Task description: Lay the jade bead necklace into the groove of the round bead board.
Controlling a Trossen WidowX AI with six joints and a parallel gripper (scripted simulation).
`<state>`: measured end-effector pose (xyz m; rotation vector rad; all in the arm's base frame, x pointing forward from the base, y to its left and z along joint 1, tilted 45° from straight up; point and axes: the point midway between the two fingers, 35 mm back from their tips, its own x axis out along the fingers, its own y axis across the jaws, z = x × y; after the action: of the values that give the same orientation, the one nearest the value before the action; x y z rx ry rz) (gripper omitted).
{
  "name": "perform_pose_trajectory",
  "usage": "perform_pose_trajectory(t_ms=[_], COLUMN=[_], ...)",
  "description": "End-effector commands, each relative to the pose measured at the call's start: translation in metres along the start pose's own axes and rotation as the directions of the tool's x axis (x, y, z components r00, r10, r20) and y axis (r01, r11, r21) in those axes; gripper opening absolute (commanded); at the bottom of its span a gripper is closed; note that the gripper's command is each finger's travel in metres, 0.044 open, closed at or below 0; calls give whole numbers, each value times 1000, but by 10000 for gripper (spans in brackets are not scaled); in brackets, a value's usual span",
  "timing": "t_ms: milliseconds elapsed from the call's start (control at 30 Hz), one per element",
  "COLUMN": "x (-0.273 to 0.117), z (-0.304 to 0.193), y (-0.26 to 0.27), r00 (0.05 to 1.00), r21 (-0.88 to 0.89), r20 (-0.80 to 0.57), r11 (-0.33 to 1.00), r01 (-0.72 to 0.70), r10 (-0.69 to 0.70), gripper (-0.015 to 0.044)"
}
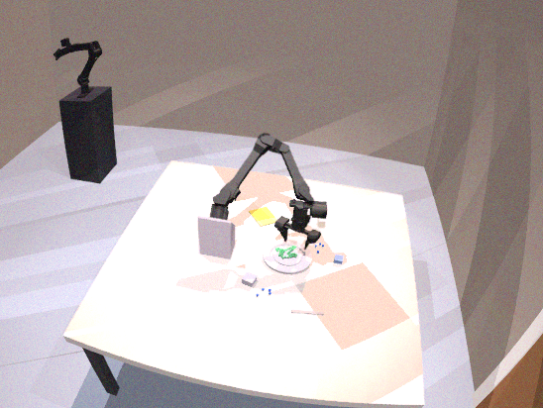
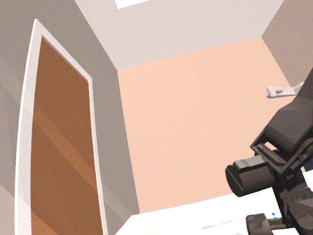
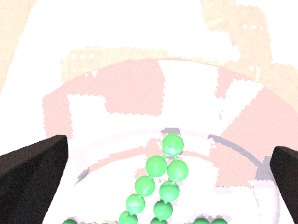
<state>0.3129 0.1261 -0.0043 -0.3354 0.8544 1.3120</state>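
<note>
The round bead board [image 1: 287, 269] [image 3: 132, 87] lies flat on the table, pale, with a ring-shaped groove line. The jade bead necklace [image 1: 286, 253] [image 3: 156, 166] is bunched on the board's middle. In the wrist view, two close strands of green beads run up to a narrow bend by the far part of the ring; whether any bead sits in the groove is unclear. More beads are cut off at the bottom edge. My gripper [image 1: 295, 244] [image 3: 173, 152] is wide open and empty, just above the board's far side, with its fingers on either side of the strands.
An upright grey panel [image 1: 216, 238] stands left of the board, near the arm's base. A yellow square [image 1: 262, 216] lies behind. A blue cube [image 1: 338, 258], a grey block [image 1: 249, 279], small blue beads [image 1: 264, 292] [image 2: 273, 214] and a thin rod [image 1: 307, 312] lie around the board.
</note>
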Motion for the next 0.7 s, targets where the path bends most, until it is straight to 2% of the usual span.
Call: perform_pose_trajectory(t_ms=[0, 100, 233, 300, 367, 667], x=[-1, -11, -28, -32, -33, -30], z=[-1, -14, -37, -44, -44, -44], y=[0, 4, 14, 18, 18, 18], r00=[1000, 1000, 1000, 1000, 1000, 1000], r21=[10, 240, 608, 705, 717, 717], r20=[-2, -5, -6, -5, -5, -5], r11=[1000, 971, 794, 709, 697, 697], r01=[1, 3, 5, 5, 4, 4], r10=[-1, -2, -2, -1, -1, -1], gripper=[414, 335, 230, 177, 125, 120])
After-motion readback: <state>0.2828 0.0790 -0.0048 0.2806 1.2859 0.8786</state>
